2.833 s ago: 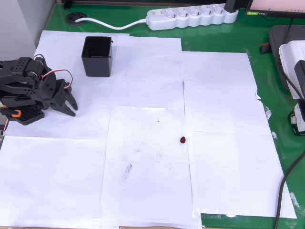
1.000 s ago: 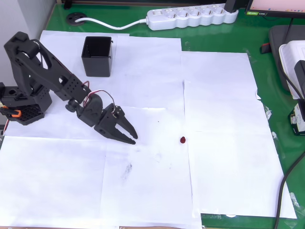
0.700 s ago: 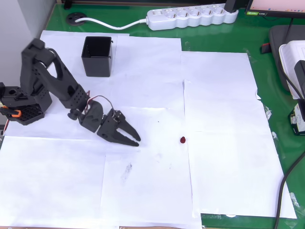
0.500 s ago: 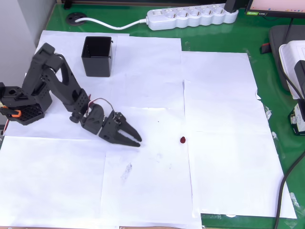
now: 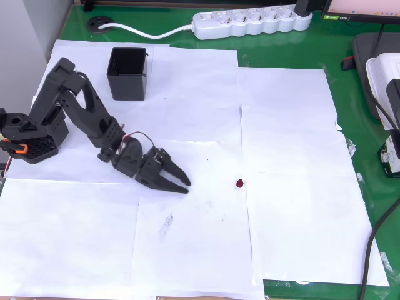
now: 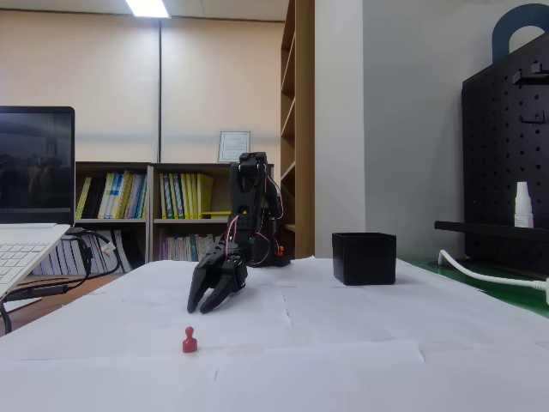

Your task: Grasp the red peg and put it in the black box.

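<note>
The red peg stands upright on the white paper near the table's middle, small and dark red; in the fixed view the peg is in front of the arm. My black gripper hovers low over the paper to the left of the peg, well short of it, pointing towards it. Its jaws are slightly open with nothing between them, as the gripper also appears in the fixed view. The black box stands open-topped at the far left of the overhead view, behind the arm, and the box is at the right in the fixed view.
White paper sheets cover a green mat. A white power strip and its cable lie along the far edge. The arm's base is at the left edge. A laptop sits at the left of the fixed view.
The arm has unfolded from beside its base and reached right across the paper. Over the last second the gripper has crept closer to the peg. Peg and box have not moved.
</note>
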### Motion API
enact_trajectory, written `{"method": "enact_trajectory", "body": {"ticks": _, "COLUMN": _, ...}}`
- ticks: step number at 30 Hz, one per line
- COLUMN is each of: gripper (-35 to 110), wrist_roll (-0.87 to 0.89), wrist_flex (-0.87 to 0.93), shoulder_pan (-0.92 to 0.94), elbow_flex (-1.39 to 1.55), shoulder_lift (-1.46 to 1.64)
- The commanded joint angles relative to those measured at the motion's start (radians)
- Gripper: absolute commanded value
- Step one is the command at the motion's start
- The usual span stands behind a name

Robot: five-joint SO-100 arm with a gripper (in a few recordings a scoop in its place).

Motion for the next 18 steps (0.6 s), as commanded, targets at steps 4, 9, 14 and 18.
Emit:
{"method": "enact_trajectory", "body": {"ticks": 4, "gripper": 1, "wrist_roll": -0.066, "wrist_flex": -0.061, "shoulder_pan": -0.009, "elbow_flex": 0.120, "shoulder_lift": 0.117}}
{"method": "enact_trajectory", "body": {"ticks": 9, "gripper": 1, "wrist_roll": -0.052, "wrist_flex": -0.055, "shoulder_pan": -0.017, "elbow_flex": 0.138, "shoulder_lift": 0.126}}
{"method": "enact_trajectory", "body": {"ticks": 14, "gripper": 2, "wrist_roll": -0.034, "wrist_flex": -0.055, "shoulder_pan": -0.040, "elbow_flex": 0.144, "shoulder_lift": 0.127}}
{"method": "enact_trajectory", "body": {"ticks": 18, "gripper": 11, "wrist_roll": -0.029, "wrist_flex": -0.055, "shoulder_pan": -0.060, "elbow_flex": 0.166, "shoulder_lift": 0.133}}
